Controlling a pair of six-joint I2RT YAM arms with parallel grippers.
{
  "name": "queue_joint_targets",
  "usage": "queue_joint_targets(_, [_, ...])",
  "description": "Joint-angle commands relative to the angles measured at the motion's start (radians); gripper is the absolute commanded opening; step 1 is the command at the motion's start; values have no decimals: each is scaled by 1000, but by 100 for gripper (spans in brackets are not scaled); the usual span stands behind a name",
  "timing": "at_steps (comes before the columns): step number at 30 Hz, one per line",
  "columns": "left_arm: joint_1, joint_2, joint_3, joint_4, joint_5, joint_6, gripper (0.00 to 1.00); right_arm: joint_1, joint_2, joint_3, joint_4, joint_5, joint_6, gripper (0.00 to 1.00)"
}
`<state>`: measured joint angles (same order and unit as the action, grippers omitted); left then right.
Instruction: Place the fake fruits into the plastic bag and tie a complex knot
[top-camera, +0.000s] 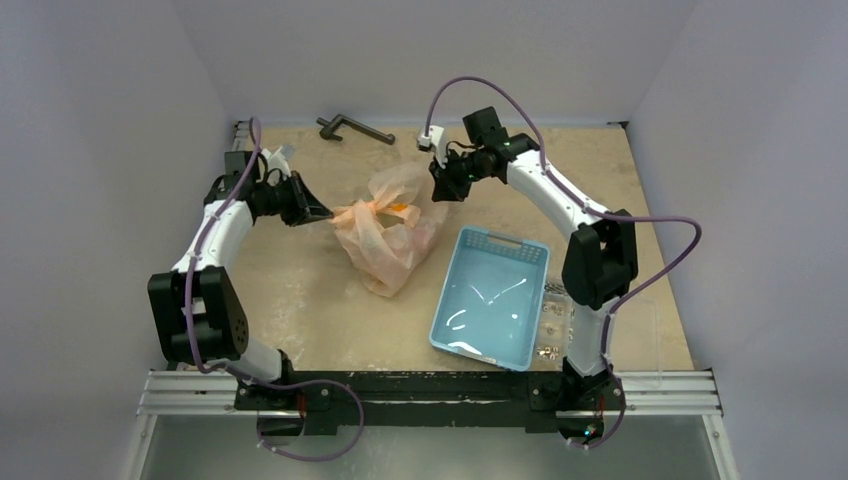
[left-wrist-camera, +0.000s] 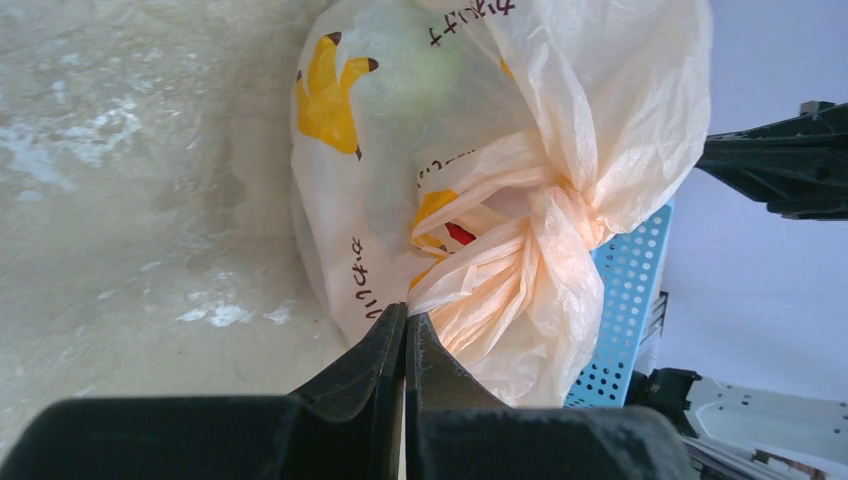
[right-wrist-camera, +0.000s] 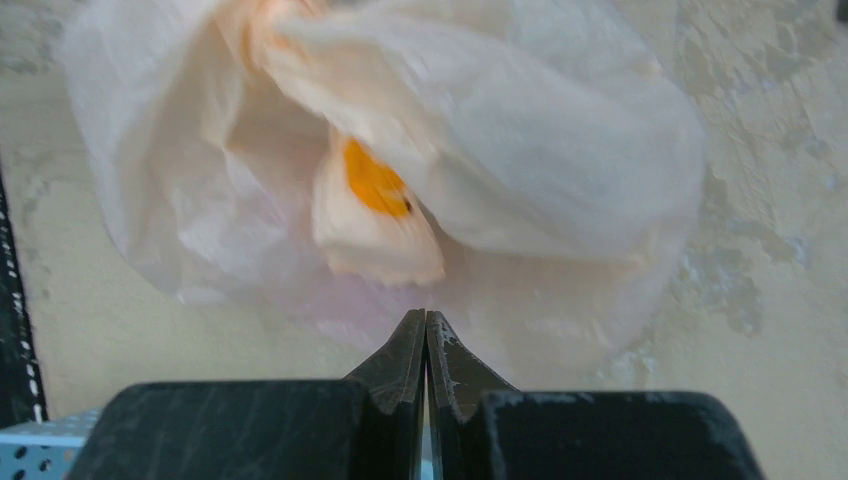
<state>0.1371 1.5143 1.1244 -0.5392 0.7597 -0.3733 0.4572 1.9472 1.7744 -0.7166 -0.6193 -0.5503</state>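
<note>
Knotted plastic bag (top-camera: 385, 235) on a worktop (top-camera: 300, 300), printed with yellow bananas (left-wrist-camera: 330, 95) and dark Japanese lettering (left-wrist-camera: 365, 280) (not legible); left tool (left-wrist-camera: 405, 325) pinches it, right tool (right-wrist-camera: 426, 318) closed just beside.

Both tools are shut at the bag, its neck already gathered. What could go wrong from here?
The left tool is shut at the gathered handle of the plastic bag, but whether film is pinched is unclear; a pull might slip off.
The right tool is shut just short of the bag, seemingly holding nothing, so the knot may end up loose.
The basket sits close beside the bag; dragging could snag it.
</note>
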Motion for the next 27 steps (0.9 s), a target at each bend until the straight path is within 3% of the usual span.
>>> queue_joint_targets(1, [17,-28,33,-43,-64,58,0,-20,-42,-13,-76,89,-141,0])
queue_joint_targets(5, [-1,-23,11,5,16,15,0,-21,-14,41,-117,-31,-90,1])
queue_joint_targets(10, [-16,-31,-2,17,35,4,0,12,-45,-10,50,-133,150,48])
queue_joint_targets(11, [-16,-31,-4,19,36,2,0,29,-54,-29,97,-131,182,52])
queue_joint_targets(20, [-31,-36,6,31,46,-13,0,120,-2,-73,245,49,249,73])
queue_joint_targets(27, [-37,-44,-9,50,42,-35,0,168,60,-50,277,135,245,75])
